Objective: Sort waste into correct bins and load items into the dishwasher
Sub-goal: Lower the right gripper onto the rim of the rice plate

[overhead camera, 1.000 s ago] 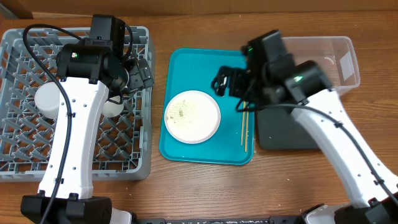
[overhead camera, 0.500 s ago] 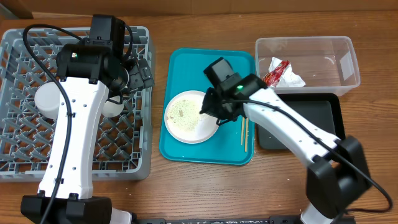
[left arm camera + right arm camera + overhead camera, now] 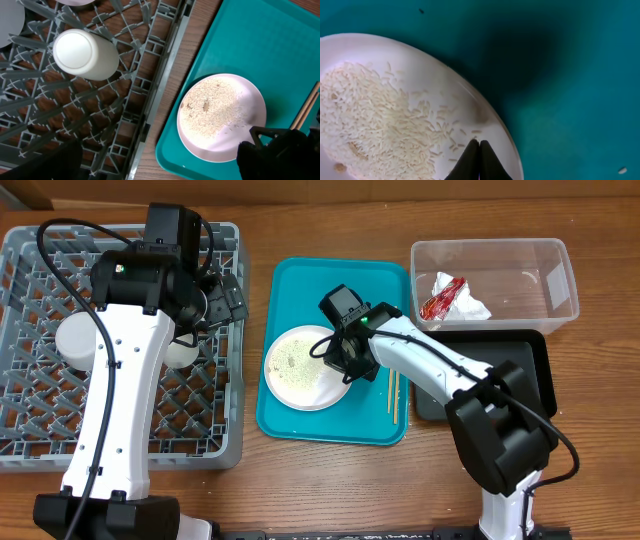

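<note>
— Grey dish rack (image 3: 40,420) on the left, teal tray (image 3: 300,280) in the middle of the table (image 3: 330,480), and the plate (image 3: 295,370) on it is covered in rice grains (image 3: 215,107). What's the risk?

— The right fingers (image 3: 469,164) are clenched at the plate's rim, and I can't tell whether they caught it. A poor pinch could slip on lifting and scatter rice. The left fingers (image 3: 228,298) hang spread and empty over the rack.

Holds the left gripper (image 3: 225,298) wide open at 10 o'clock, arm stretched up from 7 o'clock. Pinches the right gripper (image 3: 335,358) fully closed near centre, forearm angled in from 4 o'clock.
</note>
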`<state>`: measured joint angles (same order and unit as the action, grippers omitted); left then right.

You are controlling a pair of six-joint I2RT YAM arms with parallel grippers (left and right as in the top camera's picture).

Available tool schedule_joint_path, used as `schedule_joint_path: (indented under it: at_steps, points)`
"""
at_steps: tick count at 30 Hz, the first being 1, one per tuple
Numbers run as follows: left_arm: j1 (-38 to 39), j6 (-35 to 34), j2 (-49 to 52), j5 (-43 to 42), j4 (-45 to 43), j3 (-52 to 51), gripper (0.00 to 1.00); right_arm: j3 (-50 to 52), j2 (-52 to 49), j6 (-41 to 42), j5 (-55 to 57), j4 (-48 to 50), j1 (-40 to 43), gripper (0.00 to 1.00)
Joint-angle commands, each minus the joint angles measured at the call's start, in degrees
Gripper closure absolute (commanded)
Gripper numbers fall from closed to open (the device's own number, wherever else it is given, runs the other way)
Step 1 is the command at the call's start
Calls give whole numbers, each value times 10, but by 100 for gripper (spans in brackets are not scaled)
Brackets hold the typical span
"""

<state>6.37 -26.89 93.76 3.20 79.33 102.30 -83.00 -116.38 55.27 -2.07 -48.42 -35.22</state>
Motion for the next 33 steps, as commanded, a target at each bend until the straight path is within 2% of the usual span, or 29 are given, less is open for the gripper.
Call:
schedule_joint_path:
  at_steps: [1, 19, 26, 33]
  points:
    - [0, -8, 3, -2, -1, 4, 0, 9, -7, 5, 5, 1, 2, 96]
    - [0, -8, 3, -2, -1, 4, 0, 6, -7, 20, 50, -78, 37, 96]
    - [0, -8, 3, -2, -1, 4, 0, -41, -6, 21, 101, -153, 38, 96]
    - [0, -8, 3, -2, -1, 4, 0, -91, 18, 8, 94, -200, 37, 96]
